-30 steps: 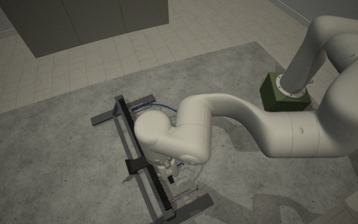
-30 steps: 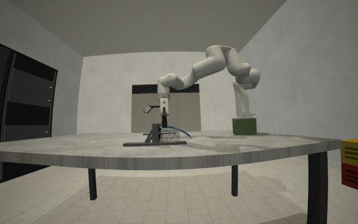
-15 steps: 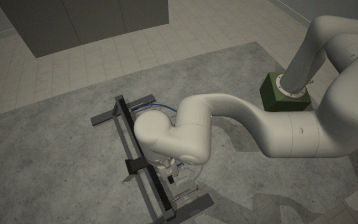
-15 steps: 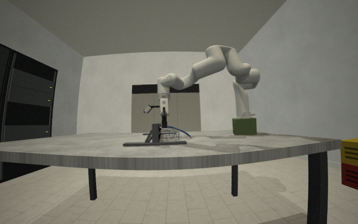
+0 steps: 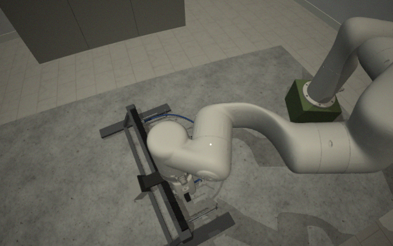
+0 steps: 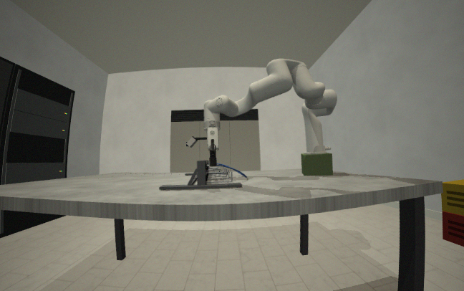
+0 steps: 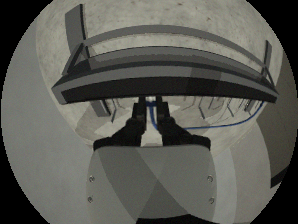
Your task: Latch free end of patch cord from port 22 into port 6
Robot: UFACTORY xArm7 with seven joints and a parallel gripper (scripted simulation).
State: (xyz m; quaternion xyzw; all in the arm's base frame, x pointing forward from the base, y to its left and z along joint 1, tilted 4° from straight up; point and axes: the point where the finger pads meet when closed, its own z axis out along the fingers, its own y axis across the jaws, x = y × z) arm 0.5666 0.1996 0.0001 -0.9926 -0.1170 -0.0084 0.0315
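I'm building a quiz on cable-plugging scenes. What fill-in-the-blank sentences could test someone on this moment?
1. The claw is shut on the ____ end of the cord.
2. The patch cord is coloured ____.
3. The arm's base stands on a ____ block.
4. The rack stands on the ____.

Missing words: plug; blue; green; table

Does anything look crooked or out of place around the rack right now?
Nothing stands out. The rack sits flat on the table, well in from its edges, and the gripper is shut on the cord's plug at the rack's front.
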